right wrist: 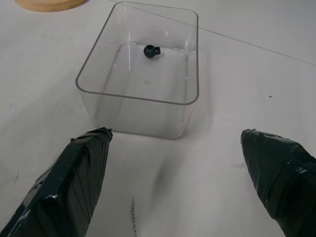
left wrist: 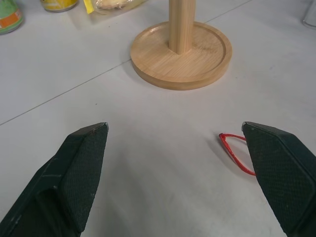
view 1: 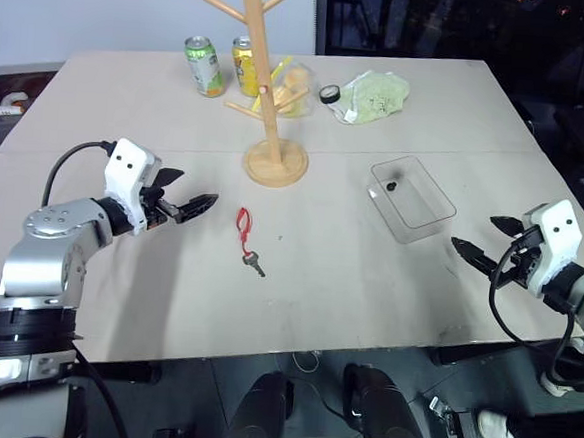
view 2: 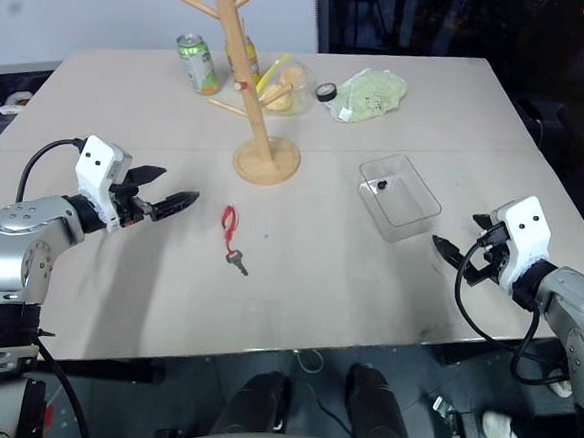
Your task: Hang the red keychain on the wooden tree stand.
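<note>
The red keychain [view 1: 244,228], a thin red cord loop with a small dark key at its near end, lies flat on the table in front of the wooden tree stand [view 1: 273,97]. The stand is upright on its round base with angled pegs. My left gripper [view 1: 187,196] hovers open to the left of the keychain, pointing toward it; the left wrist view shows the cord [left wrist: 236,155] beside one finger. My right gripper [view 1: 487,245] is open near the table's right edge, empty, facing a clear box [right wrist: 143,74].
The clear plastic box [view 1: 411,198] holding a small black bead stands right of the stand. Behind the stand are two drink cans [view 1: 204,66], a bag of yellow items [view 1: 293,87], a black tape roll [view 1: 329,93] and a green packet [view 1: 374,95].
</note>
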You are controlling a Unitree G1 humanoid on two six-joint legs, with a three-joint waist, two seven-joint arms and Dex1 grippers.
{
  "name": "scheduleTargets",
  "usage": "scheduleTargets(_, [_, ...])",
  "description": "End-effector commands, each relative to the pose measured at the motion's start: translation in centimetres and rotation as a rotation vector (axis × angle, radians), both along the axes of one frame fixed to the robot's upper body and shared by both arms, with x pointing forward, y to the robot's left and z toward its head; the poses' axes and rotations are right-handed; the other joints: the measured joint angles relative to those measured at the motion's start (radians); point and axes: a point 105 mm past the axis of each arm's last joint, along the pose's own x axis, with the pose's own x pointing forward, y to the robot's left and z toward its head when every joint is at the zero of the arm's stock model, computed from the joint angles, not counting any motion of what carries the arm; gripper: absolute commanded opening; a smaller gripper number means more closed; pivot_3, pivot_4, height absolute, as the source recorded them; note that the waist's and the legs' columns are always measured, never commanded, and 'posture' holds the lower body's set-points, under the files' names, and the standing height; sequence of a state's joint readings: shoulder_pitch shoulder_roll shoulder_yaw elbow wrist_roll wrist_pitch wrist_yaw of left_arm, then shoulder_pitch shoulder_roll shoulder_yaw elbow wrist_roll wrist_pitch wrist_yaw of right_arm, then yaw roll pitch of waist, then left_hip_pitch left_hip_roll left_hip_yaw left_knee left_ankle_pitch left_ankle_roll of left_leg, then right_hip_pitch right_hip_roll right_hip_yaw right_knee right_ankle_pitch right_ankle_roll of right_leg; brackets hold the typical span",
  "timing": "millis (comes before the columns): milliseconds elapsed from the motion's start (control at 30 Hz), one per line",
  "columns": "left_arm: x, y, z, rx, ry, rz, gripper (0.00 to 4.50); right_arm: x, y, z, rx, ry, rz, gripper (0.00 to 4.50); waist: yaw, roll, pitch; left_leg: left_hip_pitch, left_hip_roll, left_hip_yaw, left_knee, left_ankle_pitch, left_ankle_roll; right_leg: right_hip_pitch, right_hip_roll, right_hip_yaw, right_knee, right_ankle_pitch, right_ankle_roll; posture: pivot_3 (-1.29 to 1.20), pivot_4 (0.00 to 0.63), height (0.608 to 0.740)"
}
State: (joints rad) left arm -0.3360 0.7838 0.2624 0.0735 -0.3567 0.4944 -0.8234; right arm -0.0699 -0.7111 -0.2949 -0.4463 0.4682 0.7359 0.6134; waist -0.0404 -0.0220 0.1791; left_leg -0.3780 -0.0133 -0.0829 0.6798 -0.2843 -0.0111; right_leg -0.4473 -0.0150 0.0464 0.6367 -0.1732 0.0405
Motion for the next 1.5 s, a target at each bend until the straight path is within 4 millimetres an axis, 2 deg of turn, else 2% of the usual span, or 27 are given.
scheduleTargets(33, [0.0, -1.6, 2.7, 0.034, -0.052, -0.110, 4.50, 0.3, 0.1, 2.6, -0.009, -0.048, 0.052, 4.48, 0.000, 0.000, 0.000, 0.000, 0.000, 0.000, 0.000, 0.000, 0.000, 0.000, 0.000, 0.000, 0.000, 0.000, 0.000, 0.00, 0.150, 0.740])
scheduleTargets(133, [-0.2, -5.6, 6.0, 0.022, -0.086, -0.332, 4.50, 1.5, 1.1, 5.5, 0.011, -0.053, 0.133, 4.48, 0.000, -0.001, 0.010, -0.002, -0.001, 0.001, 0.004, 0.001, 0.001, 0.000, 0.000, 0.000, 0.000, 0.000, -0.001, 0.00, 0.150, 0.740])
scheduleTargets(200, [-0.4, -7.1, 6.9, -0.002, -0.093, -0.411, 4.50, 2.3, 1.4, 6.1, 0.013, -0.046, 0.125, 4.48, 0.001, -0.002, 0.009, -0.001, -0.001, 0.001, 0.005, 0.002, 0.003, 0.001, -0.001, 0.000, 0.000, 0.000, -0.002, 0.00, 0.150, 0.740])
scheduleTargets(333, [-1.5, -11.1, 8.2, -0.014, -0.096, -0.614, 4.50, 4.4, 1.4, 6.7, 0.030, 0.007, 0.063, 4.48, -0.002, -0.002, 0.009, -0.001, -0.001, 0.000, 0.001, 0.002, 0.003, 0.001, 0.000, 0.000, -0.001, 0.002, 0.002, 0.00, 0.150, 0.740])
scheduleTargets(567, [-2.2, -15.1, 8.7, 0.006, -0.108, -0.801, 4.50, 6.2, 2.3, 6.0, 0.029, 0.110, 0.066, 4.48, 0.000, -0.002, 0.009, -0.004, -0.001, 0.001, 0.001, 0.001, 0.004, -0.001, -0.001, 0.001, -0.005, 0.003, 0.000, 0.00, 0.150, 0.740])
scheduleTargets(867, [-2.6, -17.6, 7.9, 0.009, -0.128, -0.902, 4.50, 8.7, 1.3, 3.2, -0.039, 0.209, 0.035, 4.48, -0.001, -0.002, 0.009, -0.004, -0.001, 0.001, 0.001, 0.001, 0.004, 0.000, -0.001, 0.001, -0.005, 0.003, 0.000, 0.00, 0.150, 0.740])
scheduleTargets(1100, [-2.0, -18.1, 7.8, 0.003, -0.145, -0.892, 4.50, 10.5, 1.6, 1.9, -0.059, 0.236, 0.055, 4.48, -0.003, -0.002, 0.009, -0.003, -0.001, 0.002, 0.001, 0.001, 0.005, 0.000, 0.000, 0.003, -0.004, 0.004, 0.000, 0.00, 0.150, 0.740])
scheduleTargets(1200, [-2.1, -18.2, 7.7, -0.005, -0.148, -0.889, 4.50, 11.1, 2.2, 1.7, -0.060, 0.240, 0.076, 3.77, -0.003, -0.002, 0.009, -0.003, -0.001, 0.003, 0.001, 0.001, 0.005, 0.000, -0.001, 0.003, -0.004, 0.005, -0.002, 0.00, 0.150, 0.740])
scheduleTargets(1333, [-2.1, -18.3, 7.9, -0.027, -0.163, -0.875, 4.50, 11.5, 2.9, 1.5, -0.061, 0.250, 0.104, 1.99, -0.001, -0.001, 0.009, -0.003, -0.002, 0.002, 0.001, 0.001, 0.005, 0.000, -0.001, 0.003, -0.004, 0.005, -0.002, 0.00, 0.150, 0.740])
scheduleTargets(1467, [-2.2, -18.3, 7.9, -0.031, -0.164, -0.871, 4.50, 11.7, 3.1, 1.2, -0.072, 0.256, 0.117, 0.02, -0.001, -0.001, 0.009, -0.003, -0.002, 0.002, 0.001, 0.001, 0.005, 0.000, -0.001, 0.003, -0.004, 0.005, -0.002, 0.00, 0.150, 0.740])
scheduleTargets(1500, [-2.2, -18.3, 7.9, -0.031, -0.165, -0.870, 4.50, 11.7, 3.1, 1.1, -0.073, 0.258, 0.118, 0.02, -0.002, -0.001, 0.009, -0.003, -0.002, 0.002, 0.001, 0.001, 0.005, -0.001, -0.001, 0.003, -0.004, 0.005, -0.002, 0.00, 0.150, 0.740])
